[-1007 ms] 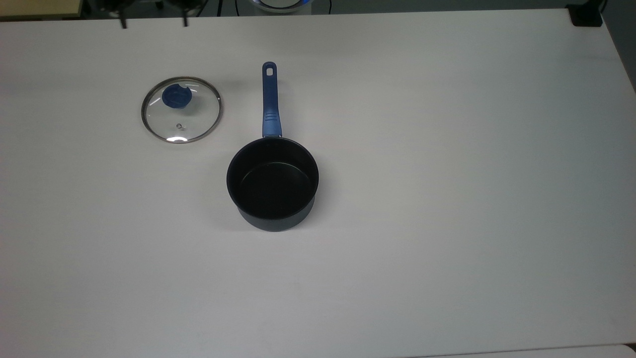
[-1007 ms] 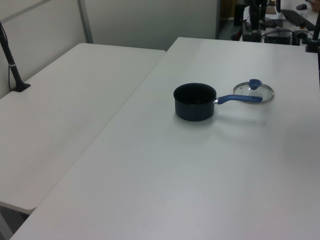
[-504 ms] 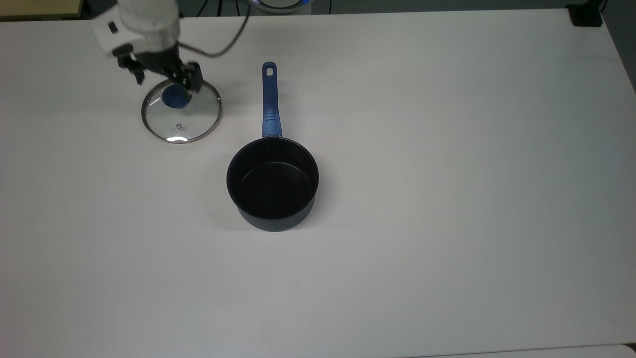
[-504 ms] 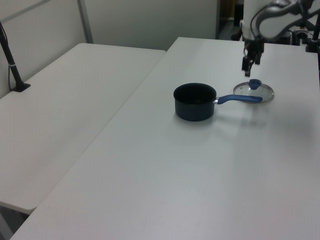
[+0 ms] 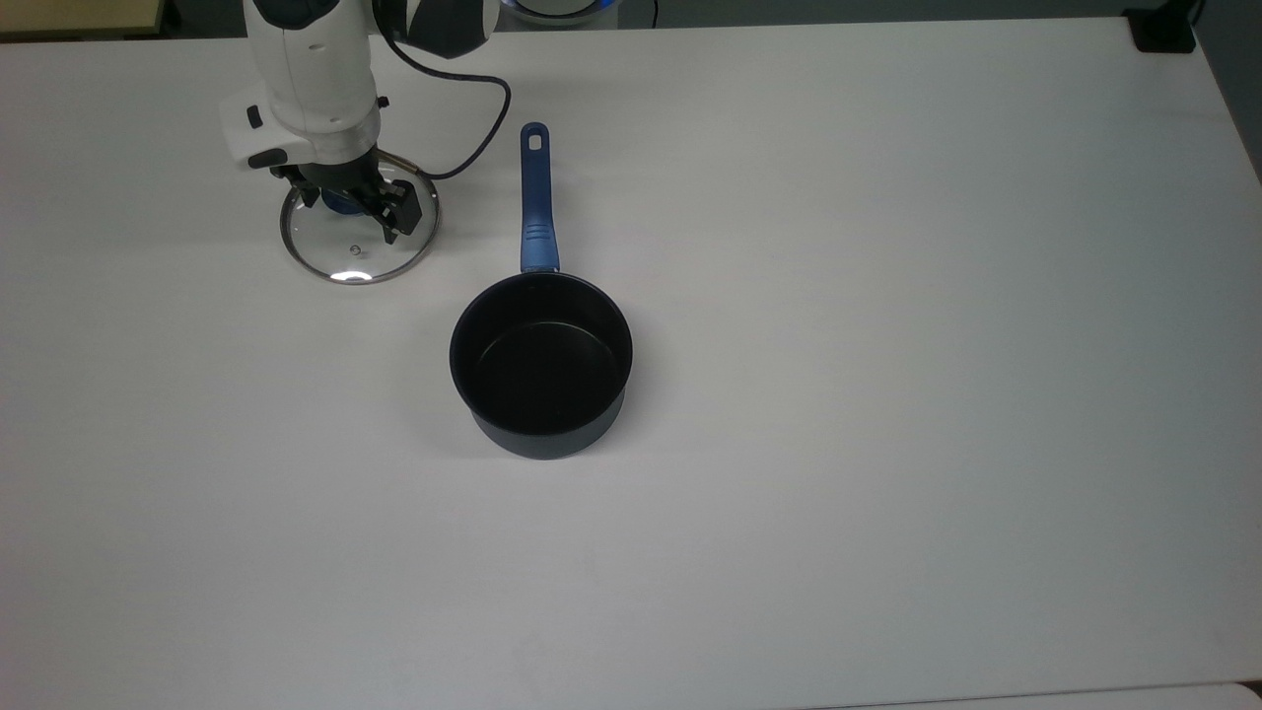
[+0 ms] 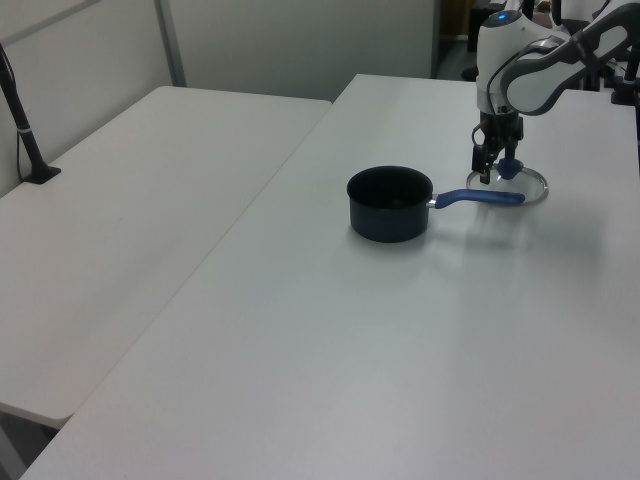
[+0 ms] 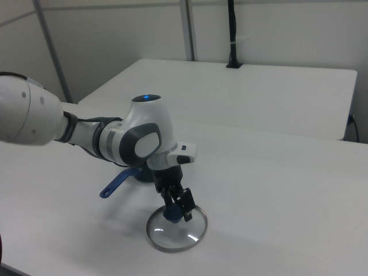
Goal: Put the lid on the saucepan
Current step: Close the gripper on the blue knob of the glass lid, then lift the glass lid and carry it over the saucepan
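Top view. White worktop [image 5: 887, 394], wide bare surface to the top view's right of and below the fingers; its far edge runs just behind the arm. The fingers [image 5: 357, 205] stand apart, one on either side of the blue knob [image 5: 340, 200] of the lid [image 5: 360, 219], not visibly pressing it. The lid lies flat on the worktop directly beneath the fingers, its steam vent just below them. The saucepan [image 5: 540, 365] sits well down and to the top view's right of the fingers, upright, nothing inside it; its blue handle [image 5: 535, 197] points toward the far edge and runs beside the lid without touching it. The white arm [image 5: 311, 79] comes in from the far edge, wrist straight down.

Left view. Fingers [image 6: 497, 172] low over the lid [image 6: 525, 186], spread around the knob [image 6: 510, 167]. Saucepan [image 6: 390, 203] toward the left view's left of the fingers, handle tip near the lid's rim. A second table [image 6: 130, 200] adjoins on the left view's left.

Right view. Fingers [image 7: 175, 208] down at the lid [image 7: 176, 230], one clearly beside the knob [image 7: 169, 216]. The saucepan's handle [image 7: 115, 184] shows behind them, and the arm [image 7: 69, 129] reaches in level from the right view's left, bending down at the wrist.
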### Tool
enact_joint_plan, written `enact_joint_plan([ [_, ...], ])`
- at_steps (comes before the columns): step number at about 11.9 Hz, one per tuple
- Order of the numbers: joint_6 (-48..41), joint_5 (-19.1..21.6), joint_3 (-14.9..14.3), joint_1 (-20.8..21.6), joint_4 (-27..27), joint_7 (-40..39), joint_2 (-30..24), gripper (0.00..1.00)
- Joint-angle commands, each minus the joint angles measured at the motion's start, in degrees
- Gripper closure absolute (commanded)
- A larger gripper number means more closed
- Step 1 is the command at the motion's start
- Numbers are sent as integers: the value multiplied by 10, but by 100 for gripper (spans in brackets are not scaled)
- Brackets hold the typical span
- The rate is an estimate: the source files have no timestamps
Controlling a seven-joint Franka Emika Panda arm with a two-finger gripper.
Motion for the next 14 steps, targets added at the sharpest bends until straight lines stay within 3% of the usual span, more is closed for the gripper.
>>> enact_joint_plan([
  [1, -45, 9, -2, -1, -20, 10, -23, 2],
  [3, -52, 10, -1, 0, -21, 11, -27, 6],
  [4, -52, 13, 0, -1, -21, 11, -28, 19],
  [6, -50, 50, 1, -1, -7, 5, -30, 53],
  [7, -52, 55, 2, 0, 7, 11, -31, 60],
  [9, -92, 74, 4, -1, 60, 7, -35, 61],
  [11, -180, 88, 4, 0, 172, -6, -32, 60],
  [13, -195, 152, 10, 7, 261, -24, -21, 58],
  [14, -197, 165, 27, 12, 293, -21, -6, 56],
])
